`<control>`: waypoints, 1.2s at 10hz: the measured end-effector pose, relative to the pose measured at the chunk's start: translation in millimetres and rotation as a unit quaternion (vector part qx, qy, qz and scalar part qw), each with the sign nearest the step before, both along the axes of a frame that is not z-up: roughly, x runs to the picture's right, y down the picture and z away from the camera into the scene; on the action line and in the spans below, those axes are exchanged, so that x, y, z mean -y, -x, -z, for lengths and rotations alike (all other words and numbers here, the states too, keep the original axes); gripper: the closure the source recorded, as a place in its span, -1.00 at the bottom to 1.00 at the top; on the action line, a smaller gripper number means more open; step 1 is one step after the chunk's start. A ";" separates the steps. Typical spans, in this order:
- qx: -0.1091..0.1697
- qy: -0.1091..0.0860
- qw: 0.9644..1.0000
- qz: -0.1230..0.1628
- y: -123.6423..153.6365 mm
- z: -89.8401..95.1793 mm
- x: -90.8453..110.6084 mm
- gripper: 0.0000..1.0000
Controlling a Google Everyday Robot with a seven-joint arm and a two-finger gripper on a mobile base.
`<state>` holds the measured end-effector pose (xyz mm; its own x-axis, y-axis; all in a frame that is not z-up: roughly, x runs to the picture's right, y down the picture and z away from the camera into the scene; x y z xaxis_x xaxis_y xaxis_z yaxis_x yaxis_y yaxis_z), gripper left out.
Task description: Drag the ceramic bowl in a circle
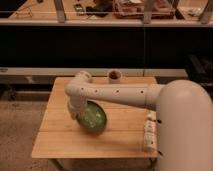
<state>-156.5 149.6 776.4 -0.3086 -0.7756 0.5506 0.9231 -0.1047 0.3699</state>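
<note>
Here I am with my white tubular arm point(115, 94) stretched across the pale wooden slatted surface point(55, 136), passing on the camera's side of the small white cup with dark contents point(115, 76). The arm bends at a rounded joint off to the cup's left as seen, then drops toward the wood.

My tool point(78, 113) sits at the end of that drop, nearer the camera than the cup and to its left as seen. The jaws are fully closed. They meet the left rim of the round, shallow, glossy green ceramic bowl point(93, 118), and it looks as if that rim is pinched between them, though my wrist covers the exact contact.

The bowl lies in front of the cup, well apart from it and a little to its left as seen. Its open face is turned toward the camera, so it appears tilted rather than flat, and light glints off the green glaze.

Further from the cup, down toward the near right edge of the wood, small white blocky items point(149, 131) lie in a row beside my bulky white body point(185, 130). I cannot tell what they are. Beyond the cup runs a long dark counter point(100, 47).
</note>
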 end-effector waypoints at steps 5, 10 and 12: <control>-0.094 0.054 0.992 0.062 -142.1 -16.5 -95.6 1.00; -0.195 0.006 0.979 -0.053 -225.5 -86.2 -6.0 1.00; -0.179 -0.026 0.980 -0.082 -206.5 -104.3 49.4 1.00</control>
<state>50.0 100.1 880.7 0.0283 -0.8280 0.5601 0.9988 0.0458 0.0172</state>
